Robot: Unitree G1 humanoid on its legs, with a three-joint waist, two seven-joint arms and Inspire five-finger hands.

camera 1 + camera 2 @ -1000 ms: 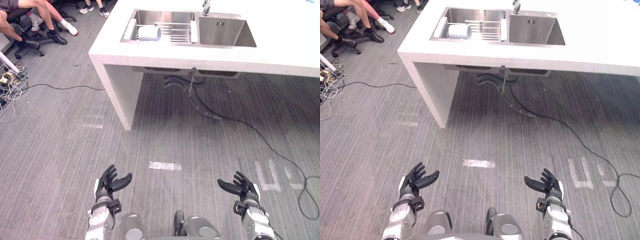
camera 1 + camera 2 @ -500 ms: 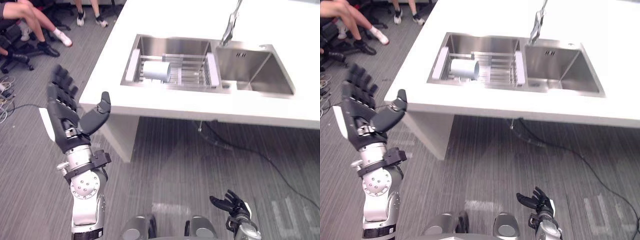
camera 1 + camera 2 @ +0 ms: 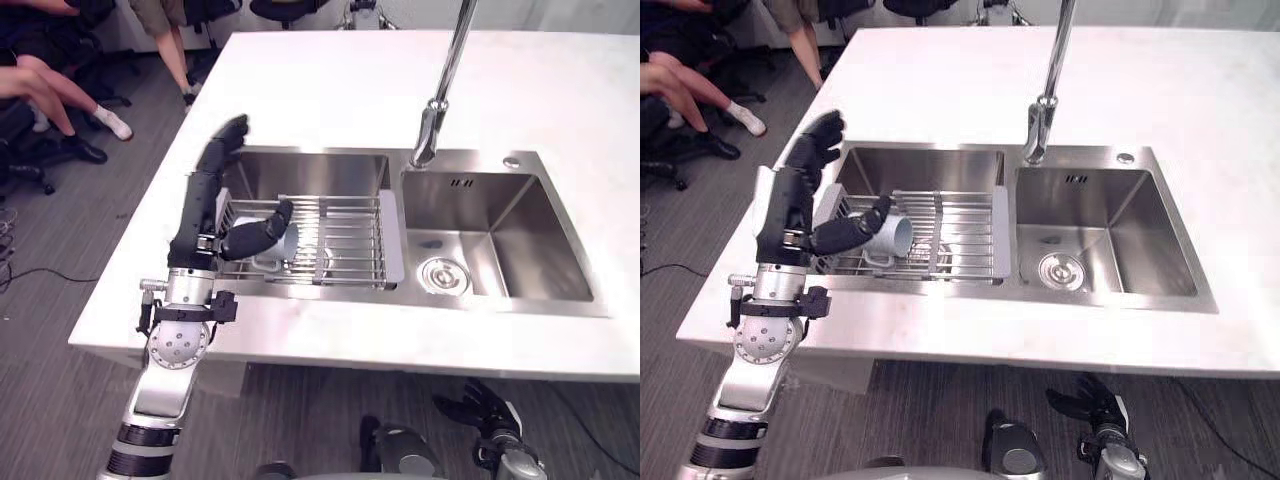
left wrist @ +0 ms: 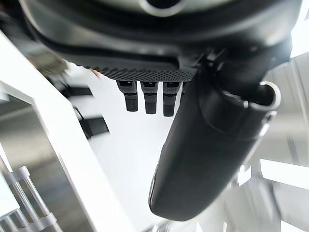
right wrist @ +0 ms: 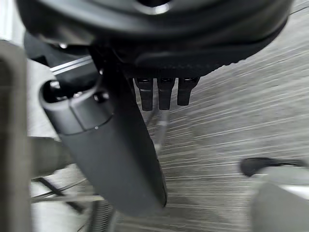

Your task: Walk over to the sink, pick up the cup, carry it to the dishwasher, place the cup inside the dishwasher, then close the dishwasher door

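cup point(image 3: 892, 238): lies on its side on the rack, mouth toward 3 o'clock, about 8 o'clock from the faucet base; not picked up
rack point(image 3: 345, 240): wire, with pale end bars, spans the left basin of the sink point(image 3: 310, 170)
your left hand point(image 3: 205, 205): raised over the 9 o'clock edge of the left basin, palm facing the cup
left fingers point(image 4: 145, 99): straight, side by side, pointing to 12 o'clock past the basin rim; nothing held
left thumb point(image 4: 207, 154): stuck out toward 3 o'clock, its tip overlaps the cup in the head views; you can't tell from these whether it touches
your right hand point(image 3: 485, 410): down low at 5 o'clock, under the counter edge and over the floor point(image 5: 231, 130), fingers loose and spread, empty
faucet point(image 3: 440, 100): tall, stands at 12 o'clock between the two basins
right basin: bare steel with a drain point(image 3: 438, 272) near its 8 o'clock corner
counter point(image 3: 330, 80): white, all around the sink
person's legs point(image 3: 60, 95): seated at 10 o'clock, well apart from the counter
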